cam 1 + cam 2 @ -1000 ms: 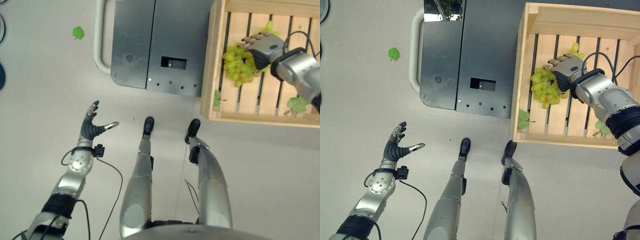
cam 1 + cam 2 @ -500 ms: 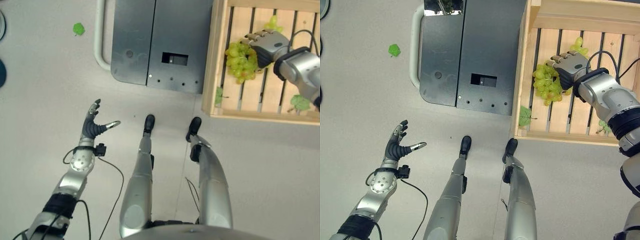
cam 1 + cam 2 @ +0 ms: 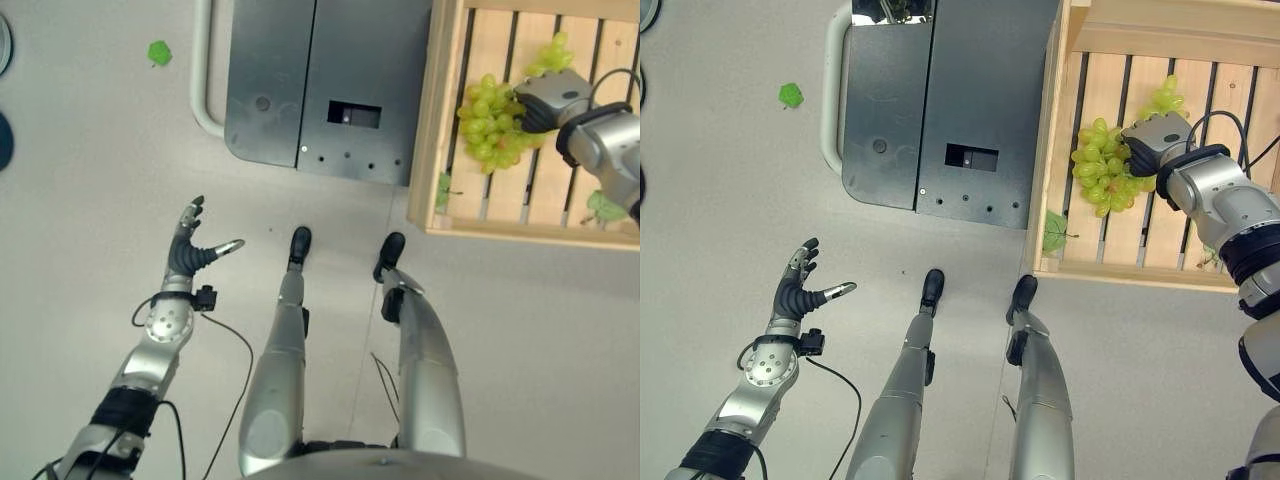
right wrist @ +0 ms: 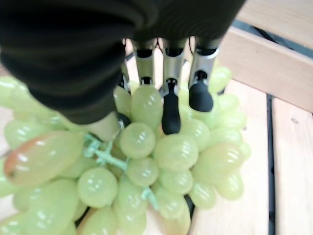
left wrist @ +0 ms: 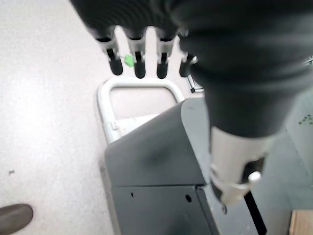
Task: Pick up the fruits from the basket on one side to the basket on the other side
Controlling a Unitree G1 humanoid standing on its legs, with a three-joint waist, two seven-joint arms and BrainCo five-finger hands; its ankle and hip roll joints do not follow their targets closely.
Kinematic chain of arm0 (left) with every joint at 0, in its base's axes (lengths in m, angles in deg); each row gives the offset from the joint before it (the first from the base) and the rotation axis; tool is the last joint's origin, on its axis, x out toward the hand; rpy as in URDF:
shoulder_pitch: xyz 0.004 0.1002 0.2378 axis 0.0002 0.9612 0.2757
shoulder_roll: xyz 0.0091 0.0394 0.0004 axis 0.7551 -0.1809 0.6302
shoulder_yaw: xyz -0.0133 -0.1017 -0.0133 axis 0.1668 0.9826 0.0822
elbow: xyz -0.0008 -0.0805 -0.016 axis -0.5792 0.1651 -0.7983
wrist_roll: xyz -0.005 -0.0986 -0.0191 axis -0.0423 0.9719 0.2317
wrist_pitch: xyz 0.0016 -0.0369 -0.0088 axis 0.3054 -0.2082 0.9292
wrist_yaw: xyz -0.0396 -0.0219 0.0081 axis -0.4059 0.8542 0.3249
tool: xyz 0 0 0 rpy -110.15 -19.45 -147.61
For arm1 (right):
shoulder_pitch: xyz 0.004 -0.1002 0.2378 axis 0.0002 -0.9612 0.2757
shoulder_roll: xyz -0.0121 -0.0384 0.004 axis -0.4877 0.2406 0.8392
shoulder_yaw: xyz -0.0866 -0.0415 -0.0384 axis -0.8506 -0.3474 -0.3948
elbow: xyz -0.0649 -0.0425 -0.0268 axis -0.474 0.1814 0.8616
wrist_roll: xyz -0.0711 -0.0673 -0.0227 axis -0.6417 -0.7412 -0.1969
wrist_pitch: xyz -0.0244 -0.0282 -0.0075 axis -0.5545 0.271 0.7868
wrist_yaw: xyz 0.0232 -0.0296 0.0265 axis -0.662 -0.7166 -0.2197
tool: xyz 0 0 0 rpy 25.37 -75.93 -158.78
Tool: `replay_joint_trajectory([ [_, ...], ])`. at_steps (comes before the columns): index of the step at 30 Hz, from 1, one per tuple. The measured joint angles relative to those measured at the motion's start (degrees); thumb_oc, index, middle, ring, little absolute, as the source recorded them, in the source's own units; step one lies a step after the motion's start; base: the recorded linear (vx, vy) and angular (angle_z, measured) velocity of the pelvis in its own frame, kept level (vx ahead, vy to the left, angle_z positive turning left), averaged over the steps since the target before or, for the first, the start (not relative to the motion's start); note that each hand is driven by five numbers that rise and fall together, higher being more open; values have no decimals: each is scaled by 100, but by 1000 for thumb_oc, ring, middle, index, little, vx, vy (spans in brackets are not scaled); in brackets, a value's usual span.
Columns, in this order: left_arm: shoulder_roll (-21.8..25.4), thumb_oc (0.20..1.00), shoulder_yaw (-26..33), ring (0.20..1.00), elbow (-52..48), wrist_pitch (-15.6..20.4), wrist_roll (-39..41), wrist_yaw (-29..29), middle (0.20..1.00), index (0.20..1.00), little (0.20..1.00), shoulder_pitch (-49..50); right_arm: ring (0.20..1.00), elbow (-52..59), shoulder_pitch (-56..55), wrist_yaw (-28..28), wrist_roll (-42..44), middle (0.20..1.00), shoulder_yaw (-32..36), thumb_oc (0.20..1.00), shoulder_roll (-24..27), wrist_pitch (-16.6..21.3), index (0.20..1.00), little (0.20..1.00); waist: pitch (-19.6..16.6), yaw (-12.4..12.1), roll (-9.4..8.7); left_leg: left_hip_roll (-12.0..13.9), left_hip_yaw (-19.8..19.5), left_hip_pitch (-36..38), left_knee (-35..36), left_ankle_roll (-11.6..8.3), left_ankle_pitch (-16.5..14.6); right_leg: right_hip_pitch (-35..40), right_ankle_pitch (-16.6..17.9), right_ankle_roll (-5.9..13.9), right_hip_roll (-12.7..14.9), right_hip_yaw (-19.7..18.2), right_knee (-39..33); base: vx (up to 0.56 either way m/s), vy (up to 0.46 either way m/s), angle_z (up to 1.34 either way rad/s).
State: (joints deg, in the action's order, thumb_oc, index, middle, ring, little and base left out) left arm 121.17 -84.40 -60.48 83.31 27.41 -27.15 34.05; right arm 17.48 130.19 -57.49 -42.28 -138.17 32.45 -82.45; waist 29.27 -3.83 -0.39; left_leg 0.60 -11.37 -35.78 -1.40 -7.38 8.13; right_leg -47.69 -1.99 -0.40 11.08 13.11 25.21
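Observation:
A bunch of green grapes (image 3: 488,125) lies in a slatted wooden crate (image 3: 445,110) at the upper right. My right hand (image 3: 560,98) is on the bunch's right side inside the crate. In the right wrist view its fingers (image 4: 171,107) curl down into the grapes (image 4: 161,166) and the thumb presses in from the side. A smaller cluster of grapes (image 3: 553,52) lies just beyond the hand. My left hand (image 3: 188,255) hangs open over the bare floor at the lower left, fingers spread and holding nothing.
A dark metal cart base (image 3: 320,90) with a white tube handle (image 3: 205,90) sits left of the crate. Loose green leaves lie in the crate's near corners (image 3: 441,190) and one leaf (image 3: 159,53) lies on the floor at the upper left.
My right hand's fingers, stretched over the grapes before, have curled in on the bunch. The whole picture has shifted a little. The left hand has not moved.

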Motion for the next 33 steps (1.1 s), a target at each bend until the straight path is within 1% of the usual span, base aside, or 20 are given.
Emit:
replay_joint_trajectory([
  [8,-1,1000,6,1000,-1,0,1,-20,1000,1000,1000,8,200,-43,5,199,347,200,65,200,-14,-6,200,200,0,-4,0,0,1,1,0,3,4,1,3,-2,-1,-2,-3,0,0,0],
  [9,-3,1000,40,1000,-9,0,0,-31,1000,1000,1000,29,200,156,-2,201,450,200,148,200,1,-69,200,200,0,23,0,0,6,0,1,3,4,-1,3,-2,-3,-2,-8,0,0,0],
  [12,-9,1000,111,1000,-24,0,-1,-73,1000,1000,1000,79,200,702,-25,356,705,200,444,200,27,-80,200,200,1,94,0,3,10,2,6,4,3,-6,4,-3,-8,-10,-12,0,0,0],
  [13,-15,1000,115,1000,-24,-1,-1,-82,1000,1000,1000,99,200,898,-64,467,862,200,637,200,6,-63,200,200,1,128,0,4,12,5,7,4,3,-4,4,-2,-9,-10,-14,0,0,0],
  [17,-44,1000,116,1000,-81,3,2,-86,1000,1000,1000,100,200,1294,-635,873,1876,200,1764,200,-163,-48,200,200,1,129,-1,4,21,8,13,4,3,4,6,-4,-13,-13,-28,0,0,0],
  [18,-45,1000,116,1000,-88,4,2,-85,1000,1000,1000,101,200,1296,-698,901,2087,200,1851,200,-198,-28,200,200,2,131,-2,4,29,18,11,4,3,13,9,-6,-16,-18,-32,0,0,0],
  [19,-50,1000,113,1000,-93,4,4,-84,1000,1000,1000,107,200,1342,-962,935,2410,200,2322,200,-377,21,200,200,3,129,-3,10,26,44,11,4,3,46,9,-6,-19,-12,-35,0,0,0],
  [20,-53,1000,114,1000,-94,5,8,-82,1000,1000,1000,130,200,1478,-1259,1069,3026,200,2694,200,-597,93,200,200,5,136,-3,13,32,126,23,5,3,126,9,-7,-28,-18,-59,0,0,0],
  [21,-49,1000,114,1000,-93,4,9,-79,1000,1000,1000,143,200,1589,-1417,1093,3272,200,2895,200,-725,143,200,200,5,143,-3,13,35,184,32,6,2,176,9,-6,-28,-23,-66,11,26,-5],
  [23,-32,1000,117,1000,-110,19,20,-68,1000,1000,1000,151,200,1831,-1789,1158,3805,200,3042,200,-790,347,200,200,5,148,-4,27,38,379,112,9,0,346,10,-3,-51,-42,-119,18,27,-6],
  [26,-32,1000,114,1000,-110,29,28,-56,1000,1000,1000,156,200,1961,-2106,1187,4271,200,3324,200,-908,490,200,200,6,159,-6,52,42,523,145,9,0,490,13,2,-77,-40,-149,4,20,-3],
  [27,-27,1000,114,1000,-105,37,33,-37,1000,1000,1000,167,200,1977,-2183,1184,4621,200,3363,200,-950,580,200,200,6,160,-6,70,59,591,161,8,0,550,13,2,-96,-40,-165,9,50,-5],
  [28,-25,1000,115,1000,-108,49,46,-16,1000,1000,1000,193,200,2074,-2326,1173,4909,200,3547,200,-1061,619,200,200,7,160,-7,94,77,663,180,6,-1,624,13,2,-116,-37,-187,5,40,-6],
  [32,-20,1000,116,1000,-81,79,47,12,1000,1000,1000,221,200,2179,-2454,1163,5587,200,3660,200,-1188,815,200,200,8,181,-8,135,151,849,237,3,-4,794,22,11,-165,-53,-263,22,25,-7],
  [33,-21,1000,113,1000,-42,78,47,32,1000,1000,1000,225,200,2194,-2532,1113,5755,200,3794,200,-1304,838,200,200,10,168,-11,159,167,914,267,1,-3,862,42,4,-190,-54,-302,6,44,-5],
])
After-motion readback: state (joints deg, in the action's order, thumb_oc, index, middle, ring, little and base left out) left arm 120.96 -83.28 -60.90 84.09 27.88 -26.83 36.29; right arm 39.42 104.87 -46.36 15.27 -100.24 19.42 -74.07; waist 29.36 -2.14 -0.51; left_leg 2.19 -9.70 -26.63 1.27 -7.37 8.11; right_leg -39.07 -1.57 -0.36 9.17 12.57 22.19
